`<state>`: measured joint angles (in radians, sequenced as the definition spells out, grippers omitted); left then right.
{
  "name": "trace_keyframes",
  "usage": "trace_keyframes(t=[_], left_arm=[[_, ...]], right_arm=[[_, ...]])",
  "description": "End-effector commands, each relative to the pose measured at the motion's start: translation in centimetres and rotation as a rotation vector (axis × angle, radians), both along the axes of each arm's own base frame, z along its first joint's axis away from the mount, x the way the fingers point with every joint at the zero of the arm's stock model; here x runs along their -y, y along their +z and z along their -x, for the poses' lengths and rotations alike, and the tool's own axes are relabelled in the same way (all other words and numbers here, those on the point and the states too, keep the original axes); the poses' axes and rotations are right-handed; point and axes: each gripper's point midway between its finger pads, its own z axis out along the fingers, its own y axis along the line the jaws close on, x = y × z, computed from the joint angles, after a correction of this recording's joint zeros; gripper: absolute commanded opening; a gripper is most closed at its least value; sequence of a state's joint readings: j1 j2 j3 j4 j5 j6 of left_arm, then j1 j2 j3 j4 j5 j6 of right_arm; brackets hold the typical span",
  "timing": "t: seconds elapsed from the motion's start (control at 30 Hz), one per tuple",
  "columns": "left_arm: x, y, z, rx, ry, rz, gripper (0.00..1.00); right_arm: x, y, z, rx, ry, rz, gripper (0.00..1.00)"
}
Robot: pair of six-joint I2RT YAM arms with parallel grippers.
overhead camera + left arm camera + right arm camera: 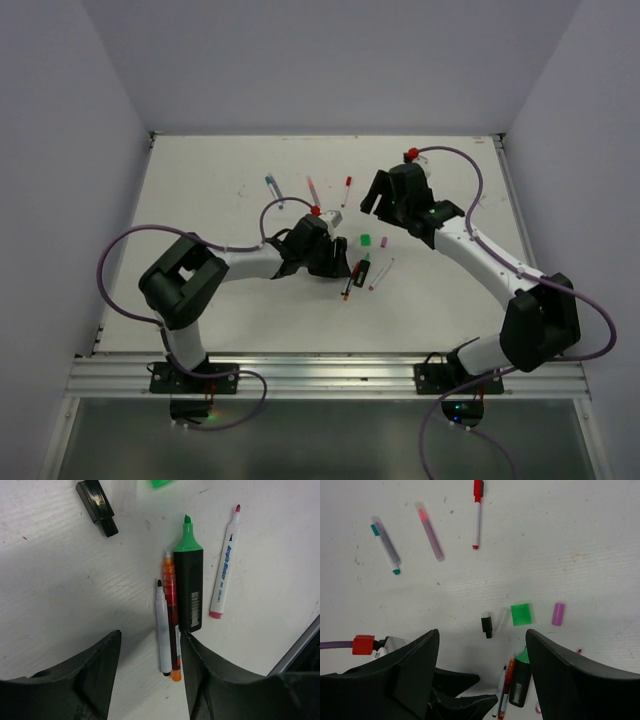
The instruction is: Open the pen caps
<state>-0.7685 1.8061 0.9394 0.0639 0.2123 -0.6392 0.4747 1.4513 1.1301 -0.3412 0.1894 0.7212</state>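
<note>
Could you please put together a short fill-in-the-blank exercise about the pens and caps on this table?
1. The uncapped highlighter beside the orange pen has a ___ tip.
2. The loose cap just right of the green cap is ___.
3. The white pen at the top of the right wrist view wears a ___ cap.
Missing words: green; purple; red.

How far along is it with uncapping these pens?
Over halfway, it seems. Done: the highlighter, orange pen, black-tipped pen and pink marker show bare tips, with the black cap, clear cap, green cap and purple cap lying loose. In hand: nothing; the left fingers and right fingers are open and empty. Left: the red pen looks still capped; the teal pen and pink pen are too unclear to tell.
</note>
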Motion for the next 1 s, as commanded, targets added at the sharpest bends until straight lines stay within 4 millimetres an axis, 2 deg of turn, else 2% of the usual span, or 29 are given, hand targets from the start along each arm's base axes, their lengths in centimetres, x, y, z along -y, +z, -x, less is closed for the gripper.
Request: trace_keyframes(t=[0.0,0.07,0.13,0.17,0.23,0.27,0.43,0.5,0.57,0.6,0.63,0.77,0.8,0.83,0.97], left_arm=[[-1.3,-0.6,-0.6,0.013,0.068,-0.062,0.57],[-1.8,0.4,-1.1,0.041,0.102,-0.074,0.63],[-3.2,1.4,-1.8,0.067,0.156,-0.125,0.74],[-3.7,1.8,-2.3,0.082,0.187,-0.139,0.84],[-5.5,3.4,-3.7,0.123,0.262,-0.172,0.92],[-6.0,3.9,-4.1,0.134,0.292,-0.179,1.00],[-10.7,7.1,-8.0,0.203,0.461,-0.212,1.00],[-12.2,7.5,-9.2,0.207,0.508,-0.231,1.00],[-15.1,7.9,-11.8,0.211,0.601,-0.291,1.00],[-15.2,7.3,-11.8,0.204,0.593,-0.306,0.99],[-16.3,8.1,-13.1,0.218,0.633,-0.324,0.98],[-18.2,8.0,-16.2,0.226,0.684,-0.377,0.88],[-18.9,7.1,-16.9,0.211,0.698,-0.396,0.86],[-18.9,7.8,-18.0,0.226,0.707,-0.386,0.85],[-19.4,6.9,-20.4,0.224,0.708,-0.414,0.77]], right_arm=[[0.5,1.7,0.0,0.055,0.000,-0.021,0.74],[0.7,1.7,0.1,0.061,0.008,-0.010,0.74],[1.0,2.2,0.3,0.076,0.008,-0.007,0.74],[1.2,2.1,0.3,0.078,0.009,0.001,0.74],[1.6,2.6,0.5,0.090,0.007,0.002,0.74],[1.8,2.6,0.7,0.094,0.010,0.010,0.74],[2.6,3.5,1.1,0.118,0.015,0.017,0.76],[3.0,3.9,1.3,0.133,0.012,0.016,0.78],[3.4,4.3,1.5,0.144,0.005,0.020,0.80],[3.6,4.4,1.5,0.150,0.002,0.024,0.81],[3.8,4.6,1.6,0.155,0.001,0.026,0.81],[4.7,4.9,1.8,0.171,-0.009,0.056,0.82],[4.8,4.9,1.9,0.171,-0.010,0.059,0.82],[4.9,4.8,2.0,0.169,-0.012,0.063,0.82],[5.2,4.3,2.3,0.159,-0.015,0.072,0.82]])
